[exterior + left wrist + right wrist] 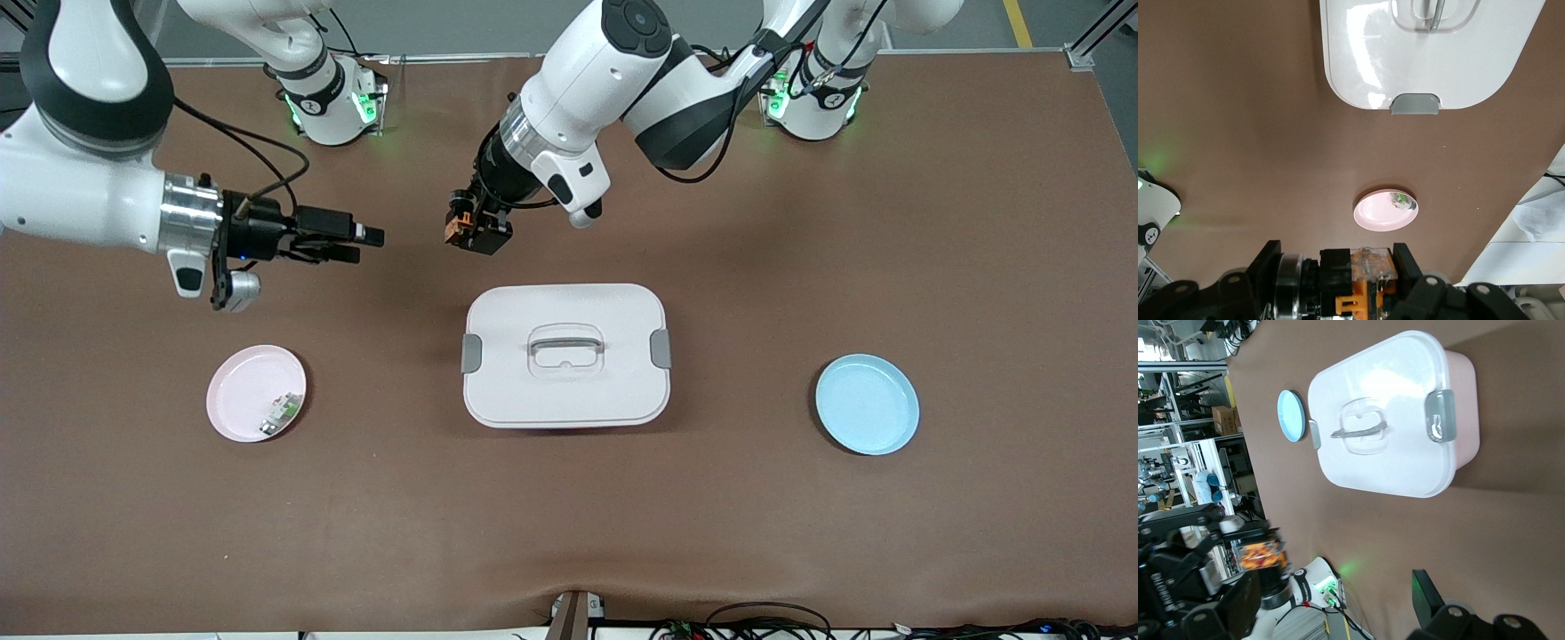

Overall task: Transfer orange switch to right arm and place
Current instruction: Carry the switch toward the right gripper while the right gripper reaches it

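The left hand is clamped on the orange switch, holding it in the air over bare tabletop farther from the front camera than the lidded white box. The right hand hangs close by with its fingers spread wide and nothing between them, pointing at the switch.

The handover looks about to begin. To do it well, the right hand should line up level with the switch, slide its fingers around the part that sticks out, and close firmly before the left hand lets go. The pink plate, holding a small white-and-green part, looks the likely drop spot; the blue plate sits toward the left arm's end.
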